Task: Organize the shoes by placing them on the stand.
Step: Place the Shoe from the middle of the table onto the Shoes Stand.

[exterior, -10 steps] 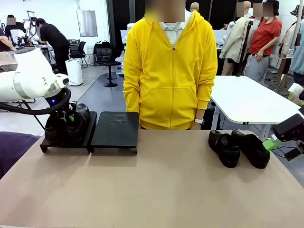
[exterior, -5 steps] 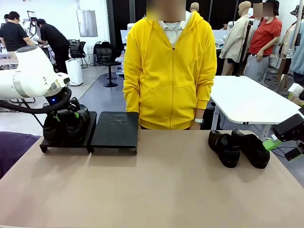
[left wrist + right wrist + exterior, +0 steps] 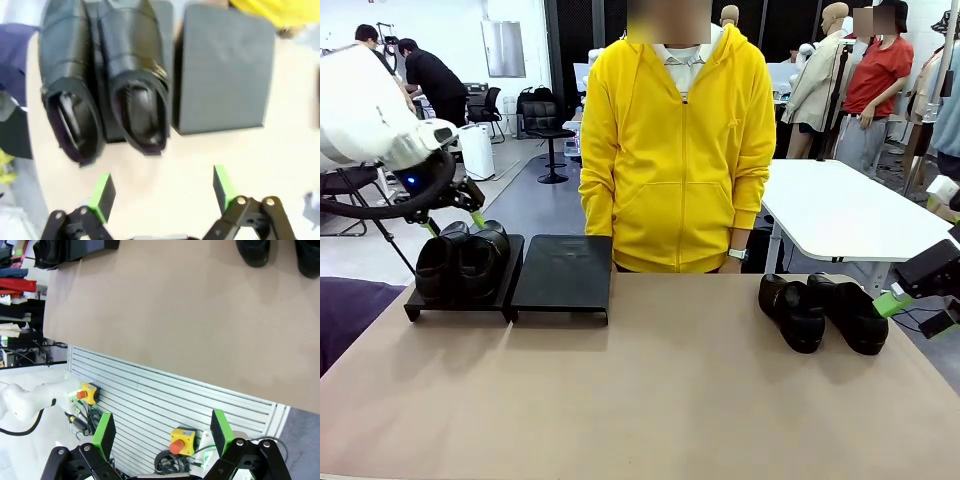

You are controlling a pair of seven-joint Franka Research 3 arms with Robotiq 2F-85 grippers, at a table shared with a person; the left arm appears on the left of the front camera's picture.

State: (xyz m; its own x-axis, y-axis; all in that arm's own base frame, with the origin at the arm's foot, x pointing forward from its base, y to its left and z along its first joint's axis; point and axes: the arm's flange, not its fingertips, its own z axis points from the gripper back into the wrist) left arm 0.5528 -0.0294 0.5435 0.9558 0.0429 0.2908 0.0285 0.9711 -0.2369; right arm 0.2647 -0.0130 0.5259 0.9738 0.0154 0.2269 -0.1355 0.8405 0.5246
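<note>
Four shoes [image 3: 823, 312], one stand [image 3: 562, 272] of two trays, two grippers.
Nearest, by the table's [image 3: 650, 400] right edge: right gripper [image 3: 162, 432], fully spread, empty. On the table at right: two shoes side by side. Farther left: two shoes [image 3: 462, 262] on the stand's left tray, left gripper [image 3: 161, 182] above, fully spread, empty.

Brown table [image 3: 670, 400], matte tan top. Standing at its far edge: person in yellow zip hoodie [image 3: 677, 150], white collar underneath. Beyond the table's far right corner: white table [image 3: 840, 210], and behind that a mannequin in red shirt [image 3: 880, 70]. Beyond the far left corner: black swivel chair [image 3: 542, 115], white floor unit [image 3: 476, 150], person in black [image 3: 432, 75]. Off the table's left end: purple surface [image 3: 350, 320]. Below the table's near edge: grey slatted panel [image 3: 165, 400] carrying yellow box with red button [image 3: 86, 393], second yellow box [image 3: 180, 440].
</note>
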